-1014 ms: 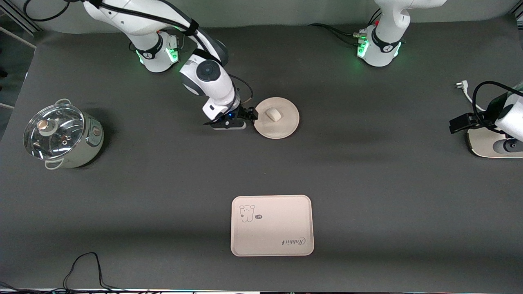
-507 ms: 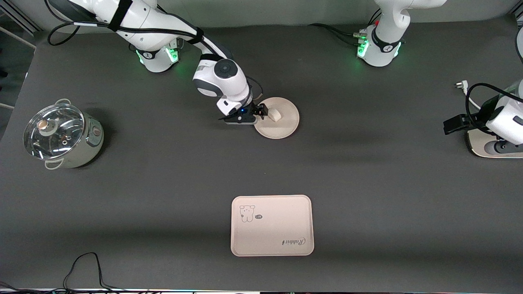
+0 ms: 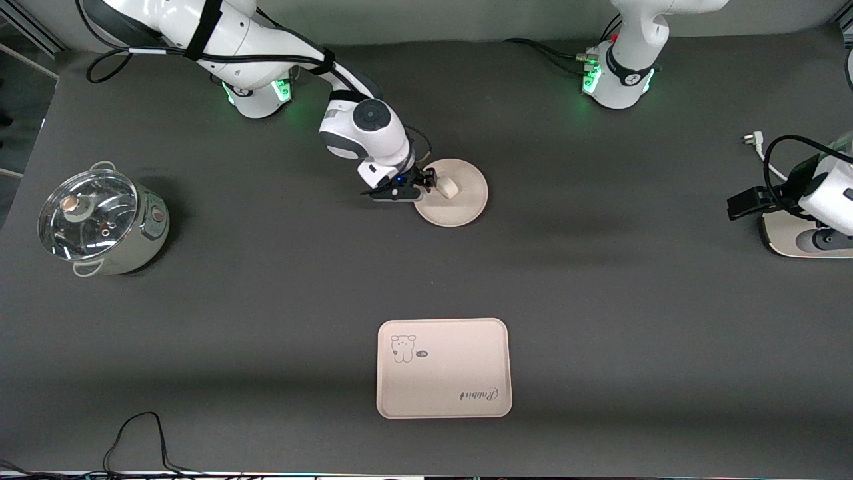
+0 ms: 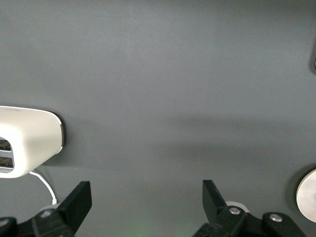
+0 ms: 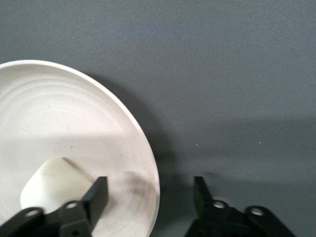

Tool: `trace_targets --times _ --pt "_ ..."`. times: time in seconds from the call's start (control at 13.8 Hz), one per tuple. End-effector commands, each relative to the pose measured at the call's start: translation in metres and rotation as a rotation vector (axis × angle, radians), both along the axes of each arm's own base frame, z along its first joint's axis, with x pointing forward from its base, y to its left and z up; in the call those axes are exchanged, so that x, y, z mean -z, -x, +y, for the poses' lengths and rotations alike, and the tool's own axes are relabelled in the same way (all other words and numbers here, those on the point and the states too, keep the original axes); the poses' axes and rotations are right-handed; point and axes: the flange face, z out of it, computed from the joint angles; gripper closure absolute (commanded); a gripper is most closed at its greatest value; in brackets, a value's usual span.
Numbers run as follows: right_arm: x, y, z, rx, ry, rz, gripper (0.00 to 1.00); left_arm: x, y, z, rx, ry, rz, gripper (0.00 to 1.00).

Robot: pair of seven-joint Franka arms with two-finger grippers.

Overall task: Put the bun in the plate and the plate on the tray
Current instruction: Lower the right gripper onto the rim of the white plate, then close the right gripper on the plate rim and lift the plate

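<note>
Bun (image 3: 448,188) sits on the plate (image 3: 463,203), just above the middle of the front frame, on the part of the plate toward the right arm's end of the table. In the right wrist view the bun (image 5: 54,185) shows as a pale lump on the ridged plate (image 5: 98,123), near the middle.

Right gripper (image 3: 426,181) is down at the plate's rim, reaching in from its base at the upper left of the frame. Its fingers stand apart and straddle the plate's edge: one finger (image 5: 94,195) over the dish just beside the bun, the other over the bare dark table (image 3: 600,280) outside the rim. They grip nothing: gaps show between the fingers and the rim.

Tray (image 3: 444,368) lies in the lower middle of the front frame, nearer to the camera than the plate and well apart from it, with its bear drawing and cursive lettering showing.

Out at the frame's right edge, the left gripper (image 3: 743,203) hangs above the table beside a white appliance (image 3: 793,237), waiting. Its wrist view shows the fingers (image 4: 76,205) spread wide over bare table, holding nothing, with the white appliance (image 4: 29,140) at the frame's left edge.

Over at the left edge of the front frame stands a pot (image 3: 100,223) with a glass lid.
</note>
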Motion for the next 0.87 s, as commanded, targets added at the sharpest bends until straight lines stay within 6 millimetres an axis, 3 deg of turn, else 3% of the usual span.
trace_targets --times 0.0,0.14,0.36,0.58,0.8 --pt "-0.001 0.001 0.006 0.012 -0.008 -0.015 0.67 -0.007 0.003 0.000 -0.007 0.009 -0.020 0.00" --pt "0.001 0.001 0.006 0.012 -0.008 -0.010 0.71 -0.007 0.004 0.000 -0.007 0.009 -0.019 0.00" --pt "0.001 0.000 0.006 0.011 -0.008 -0.010 0.87 -0.005 0.003 0.000 -0.007 0.008 -0.016 0.00" --pt "0.004 -0.003 0.003 0.013 -0.007 -0.006 0.93 -0.003 0.002 0.000 -0.007 0.007 -0.013 0.00" --pt "-0.008 -0.018 0.009 0.028 -0.024 -0.029 1.00 -0.001 0.001 0.000 -0.007 0.007 -0.010 0.00"
